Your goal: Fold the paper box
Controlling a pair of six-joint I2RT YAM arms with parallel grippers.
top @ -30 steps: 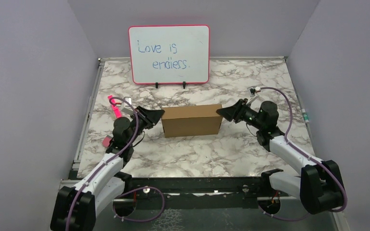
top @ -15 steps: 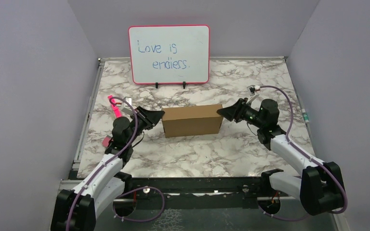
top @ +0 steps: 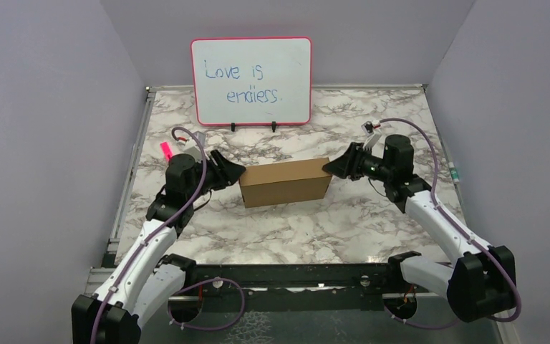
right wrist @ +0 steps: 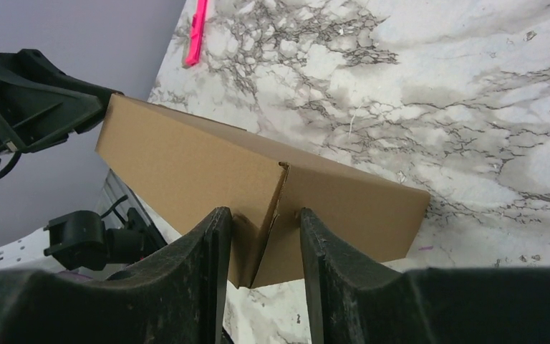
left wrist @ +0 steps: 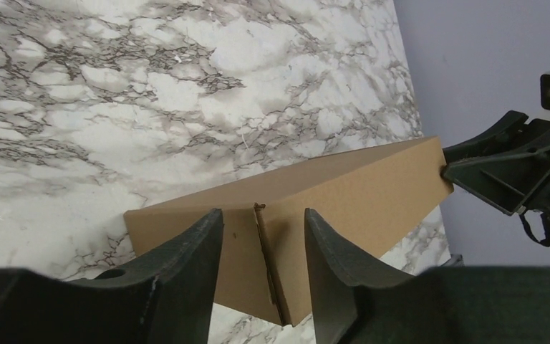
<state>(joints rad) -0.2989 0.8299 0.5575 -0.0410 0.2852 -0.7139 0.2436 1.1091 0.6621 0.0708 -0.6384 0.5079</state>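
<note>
The paper box (top: 286, 181) is a closed brown cardboard mailer in the middle of the marble table, its long side slightly tilted. My left gripper (top: 240, 172) is open, its fingertips against the box's left end. My right gripper (top: 327, 169) is open, its fingertips against the right end. In the left wrist view the left gripper (left wrist: 263, 215) straddles the end seam of the box (left wrist: 358, 186). In the right wrist view the right gripper (right wrist: 263, 213) straddles the corner of the box (right wrist: 179, 158). The box is pinched endwise between both grippers.
A pink-framed whiteboard (top: 251, 80) reading "Love is endless." stands at the back. A pink marker (top: 165, 149) lies at the left, behind the left arm, and shows in the right wrist view (right wrist: 197, 32). Purple walls close in both sides.
Both arms have risen and moved slightly away from the near edge. The box between them has shifted a little and now sits tilted. The pink marker is more hidden by the left arm.
</note>
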